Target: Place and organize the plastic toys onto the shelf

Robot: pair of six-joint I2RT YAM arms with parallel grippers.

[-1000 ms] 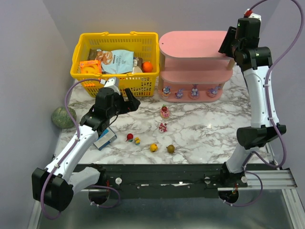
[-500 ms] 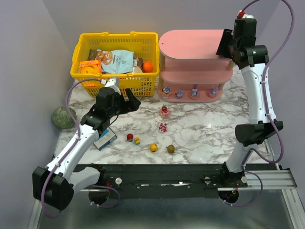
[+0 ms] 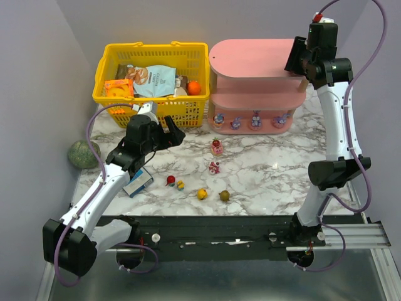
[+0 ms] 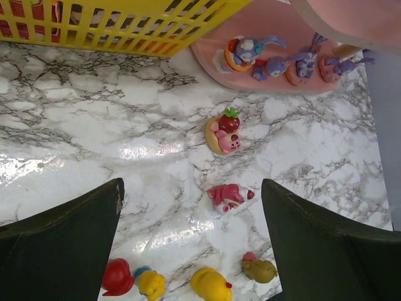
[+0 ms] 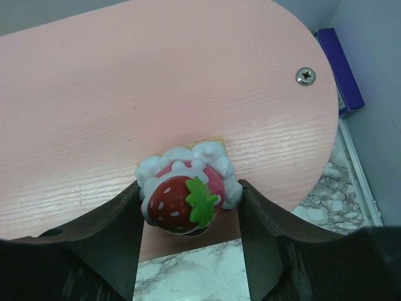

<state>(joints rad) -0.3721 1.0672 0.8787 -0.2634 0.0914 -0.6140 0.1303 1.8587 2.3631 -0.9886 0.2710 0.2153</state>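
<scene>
The counter fills the middle of the top view. The shelf stands at its upper right. A row of bunny toys sits on the lowest board, so I think that part is done. Six small toys are left on the counter in the middle of the frame: a strawberry one, a pink one and four round ones lower down. The left tool hangs over them with its jaws wide apart and nothing in it. The right tool squeezes a strawberry toy over the shelf's top board. I can't tell if it touches the board. Only the right wrist view shows that toy. From the top, the arm hides it.
</scene>
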